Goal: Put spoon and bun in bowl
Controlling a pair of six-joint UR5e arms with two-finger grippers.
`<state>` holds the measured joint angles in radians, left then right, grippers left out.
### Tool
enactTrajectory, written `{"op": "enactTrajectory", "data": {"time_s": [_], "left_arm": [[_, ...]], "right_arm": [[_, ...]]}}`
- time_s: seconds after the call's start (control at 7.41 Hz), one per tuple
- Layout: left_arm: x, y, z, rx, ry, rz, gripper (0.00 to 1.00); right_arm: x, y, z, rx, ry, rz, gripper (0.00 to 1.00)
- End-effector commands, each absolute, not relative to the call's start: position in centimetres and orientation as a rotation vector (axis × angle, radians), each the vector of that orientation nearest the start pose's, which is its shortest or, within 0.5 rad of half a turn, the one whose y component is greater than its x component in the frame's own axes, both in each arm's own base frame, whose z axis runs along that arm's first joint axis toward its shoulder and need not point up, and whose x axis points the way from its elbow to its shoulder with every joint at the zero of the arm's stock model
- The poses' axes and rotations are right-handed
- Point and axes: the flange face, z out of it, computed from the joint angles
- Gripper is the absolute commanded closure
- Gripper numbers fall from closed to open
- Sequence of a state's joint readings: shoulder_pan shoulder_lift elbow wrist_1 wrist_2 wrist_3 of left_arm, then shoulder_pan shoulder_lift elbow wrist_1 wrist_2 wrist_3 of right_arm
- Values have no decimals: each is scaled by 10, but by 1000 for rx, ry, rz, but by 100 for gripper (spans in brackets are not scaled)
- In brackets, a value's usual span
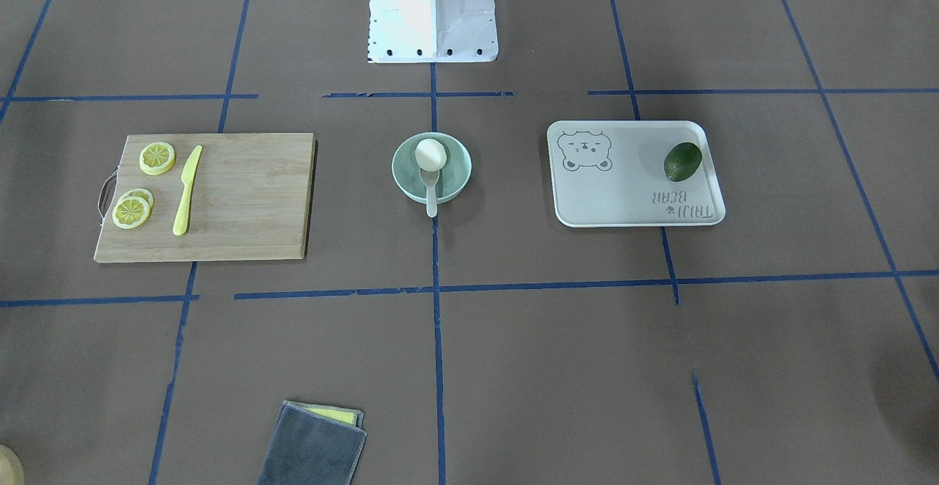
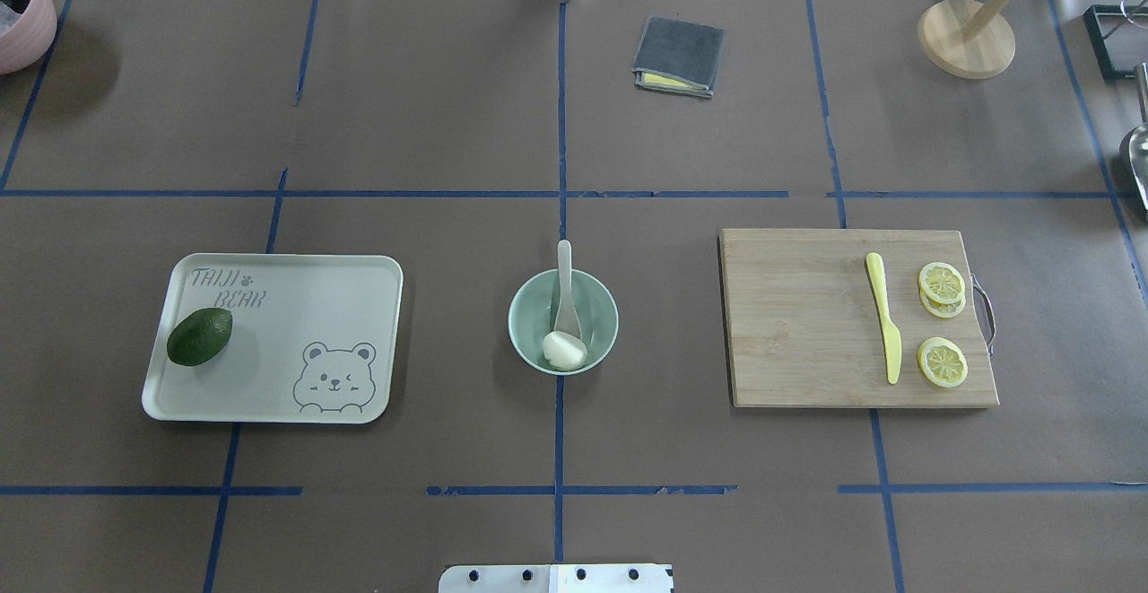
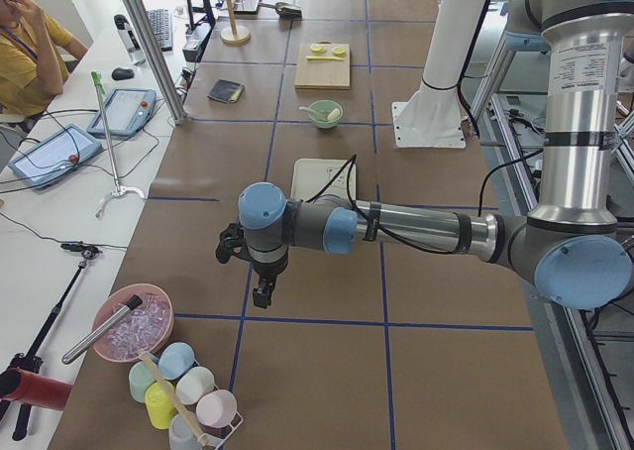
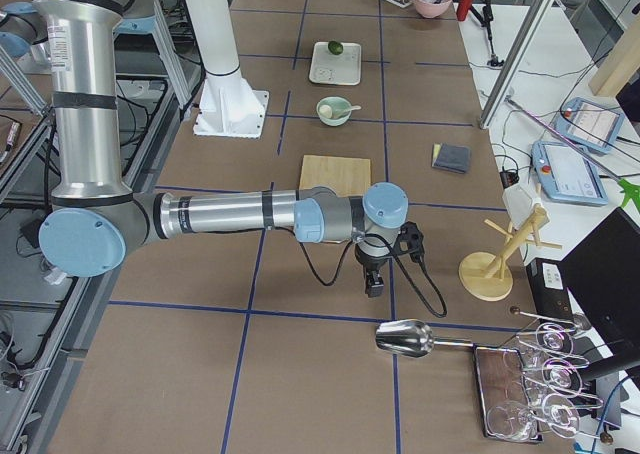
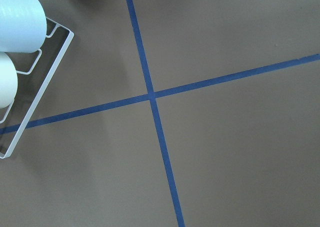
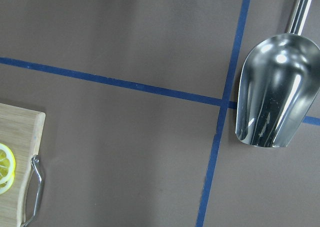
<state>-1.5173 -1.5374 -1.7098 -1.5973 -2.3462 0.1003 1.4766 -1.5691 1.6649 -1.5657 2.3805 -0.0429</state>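
Two neighbours (tray [image 2: 269,342], board [image 2: 789,324]) flank the bowl [image 2: 529,310].

Left gripper [image 3: 261,299] and right gripper [image 4: 374,286] appear in side views only; jaw state cannot be determined. Metal scoop [image 6: 272,87]: handle cut off at top edge. Cup rack [image 5: 42,89]: cut off at left edge. Yellow cloth [image 2: 662,80]: mostly hidden beneath grey cloth [image 2: 680,50].

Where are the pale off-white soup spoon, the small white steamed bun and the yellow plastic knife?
pale off-white soup spoon [image 2: 564,283], overhead exterior view, on its handle.
small white steamed bun [image 2: 564,351], overhead exterior view, on its domed top.
yellow plastic knife [image 2: 882,315], overhead exterior view, at the middle of its length.
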Motion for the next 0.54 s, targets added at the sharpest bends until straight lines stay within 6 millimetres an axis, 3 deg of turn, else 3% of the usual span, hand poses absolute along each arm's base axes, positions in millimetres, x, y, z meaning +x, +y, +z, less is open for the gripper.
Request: {"op": "enactTrajectory", "data": {"time_s": [0.0,0.4], "left_arm": [[-37,-484,599,148,793,196,0],[-38,-484,592,163,792,203,0]], "right_arm": [[15,-494,615,60,-812,-161,0],[16,-488,617,59,-814,-163,0]]}}
